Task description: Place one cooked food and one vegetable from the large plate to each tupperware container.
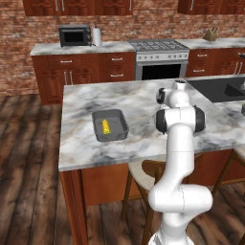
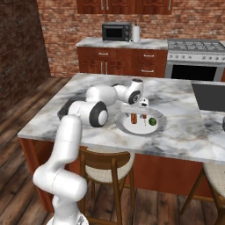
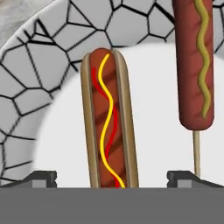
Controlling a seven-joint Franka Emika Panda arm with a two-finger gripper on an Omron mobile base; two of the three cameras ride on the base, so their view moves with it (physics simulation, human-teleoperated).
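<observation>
Hand view: hot dog cut off between hand fingertips.

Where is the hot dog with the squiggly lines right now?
The hot dog lies on the large plate, straight ahead between the open gripper's fingertips in the hand view, with the corn dog on a stick to its right.

A marble island counter bears a tupperware container and the large plate.
</observation>
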